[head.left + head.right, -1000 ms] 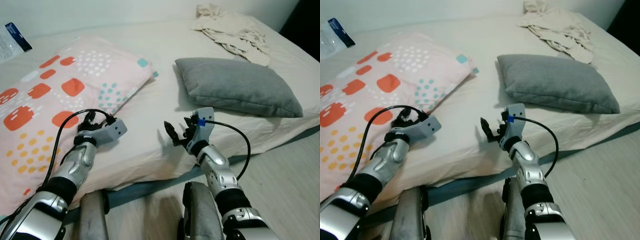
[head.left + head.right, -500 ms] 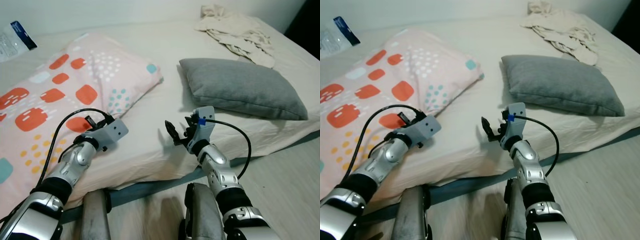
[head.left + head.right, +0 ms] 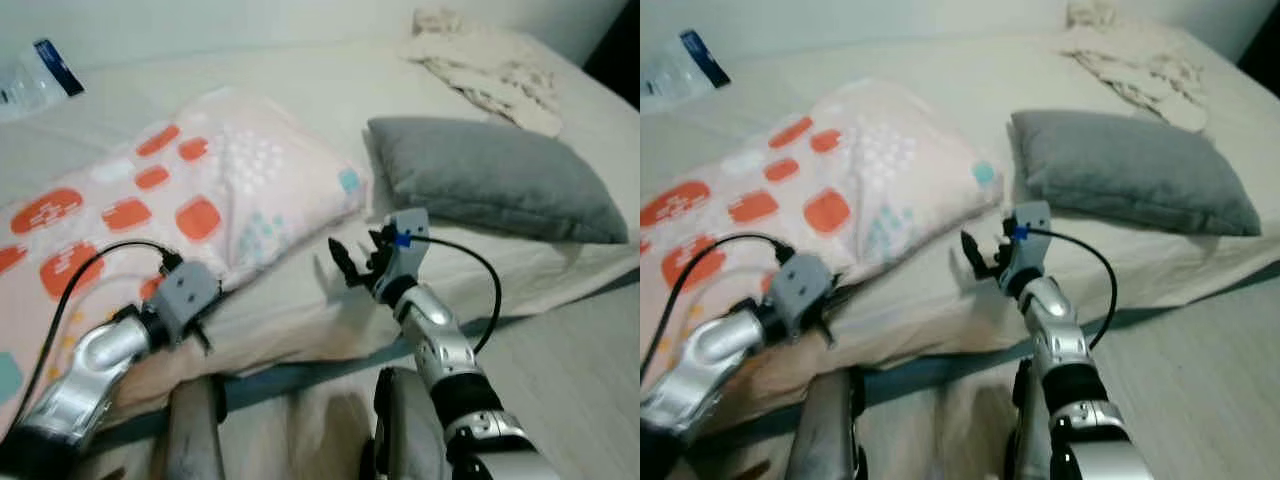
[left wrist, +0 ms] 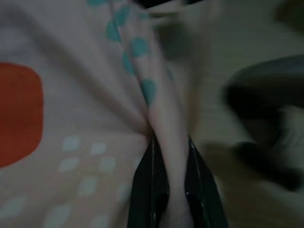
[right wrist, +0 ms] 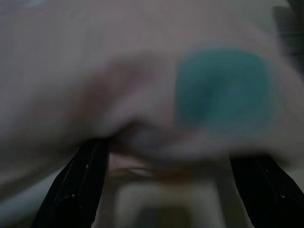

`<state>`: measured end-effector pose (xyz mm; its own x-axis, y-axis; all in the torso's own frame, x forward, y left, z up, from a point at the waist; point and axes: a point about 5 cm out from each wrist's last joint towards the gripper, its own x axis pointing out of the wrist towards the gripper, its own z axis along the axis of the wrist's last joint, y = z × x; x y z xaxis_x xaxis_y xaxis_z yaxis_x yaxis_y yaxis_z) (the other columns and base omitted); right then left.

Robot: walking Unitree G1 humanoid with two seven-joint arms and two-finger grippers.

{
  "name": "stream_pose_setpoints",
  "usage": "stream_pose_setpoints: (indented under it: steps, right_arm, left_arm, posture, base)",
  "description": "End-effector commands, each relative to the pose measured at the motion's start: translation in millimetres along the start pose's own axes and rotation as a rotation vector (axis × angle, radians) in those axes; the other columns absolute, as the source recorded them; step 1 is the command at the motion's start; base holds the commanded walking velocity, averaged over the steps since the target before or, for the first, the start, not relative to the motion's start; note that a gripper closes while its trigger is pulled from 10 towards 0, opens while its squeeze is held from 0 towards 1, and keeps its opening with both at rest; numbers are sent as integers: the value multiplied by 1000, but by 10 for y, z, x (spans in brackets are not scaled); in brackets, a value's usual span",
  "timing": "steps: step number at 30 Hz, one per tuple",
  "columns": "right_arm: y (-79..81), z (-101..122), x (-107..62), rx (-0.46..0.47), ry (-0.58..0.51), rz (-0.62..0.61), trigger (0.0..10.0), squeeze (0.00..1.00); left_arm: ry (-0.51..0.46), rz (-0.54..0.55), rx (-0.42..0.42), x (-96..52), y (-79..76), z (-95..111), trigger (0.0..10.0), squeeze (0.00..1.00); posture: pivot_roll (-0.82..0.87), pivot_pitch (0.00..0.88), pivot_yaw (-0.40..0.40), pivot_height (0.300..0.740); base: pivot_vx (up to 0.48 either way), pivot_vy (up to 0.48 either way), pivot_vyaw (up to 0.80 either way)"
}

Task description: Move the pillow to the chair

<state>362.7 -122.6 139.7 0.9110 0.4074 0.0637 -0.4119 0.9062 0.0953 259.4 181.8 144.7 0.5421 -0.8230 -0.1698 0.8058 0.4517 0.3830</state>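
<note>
A pink pillow (image 3: 200, 190) with orange and teal patches lies across the bed's left half, bunched up toward the front edge. My left gripper (image 3: 200, 318) is at its front edge. In the left wrist view its fingers (image 4: 147, 190) pinch a fold of the pillow's fabric (image 4: 166, 123). My right gripper (image 3: 352, 262) hovers over the sheet, open, just beside the pillow's right corner (image 3: 350, 185). In the right wrist view that corner, with its teal spot (image 5: 221, 90), sits blurred close in front of the spread fingers (image 5: 80, 190).
A grey pillow (image 3: 490, 175) lies to the right of my right gripper. A crumpled cream cloth (image 3: 480, 60) sits at the bed's far right, and a blue-and-white packet (image 3: 35, 80) at the far left. Pale floor (image 3: 580, 370) runs along the bed's front right edge.
My left arm has drawn back toward me, dragging the pink pillow forward and rightward. Its corner now lies near the right gripper, which has hardly moved. The view shifted slightly.
</note>
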Motion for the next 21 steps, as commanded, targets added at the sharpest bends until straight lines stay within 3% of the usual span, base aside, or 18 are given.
stream_pose_setpoints:
  steps: [1,6,9,10,11,12,13,21]
  right_arm:
    - [19,-52,-11,18,12,-2,10000,0]
    - [32,-43,6,19,12,8,10000,0]
    - [44,-44,23,19,15,11,10000,0]
    - [50,-44,30,19,16,12,10000,0]
    - [55,-43,35,20,17,12,10000,0]
    - [61,-43,36,20,17,14,10000,0]
    - [62,-44,34,20,16,15,10000,0]
    - [53,-16,14,14,5,27,10000,0]
  left_arm:
    - [-71,-269,-85,56,-384,165,0,0]
    - [-85,-384,-136,-37,-525,290,0,0]
    - [-87,-340,-65,2,-496,272,0,0]
    - [-96,-278,-27,47,-449,262,10000,0]
    - [-107,-218,-16,87,-398,253,10000,0]
    - [-131,-125,-29,137,-313,250,10000,933]
    - [-150,-77,-47,163,-259,257,10000,1000]
    - [-257,36,-274,63,-37,517,10000,1000]
  posture:
    - [88,253,-45,542]
    - [94,252,-53,542]
    - [98,252,-57,542]
    - [99,252,-58,542]
    - [99,253,-59,542]
    - [96,252,-58,542]
    - [94,251,-56,542]
    - [85,244,-42,542]
  base:
    - [0,0,0]
    - [0,0,0]
    - [0,0,0]
    - [0,0,0]
    - [0,0,0]
    - [0,0,0]
    - [0,0,0]
    - [0,0,0]
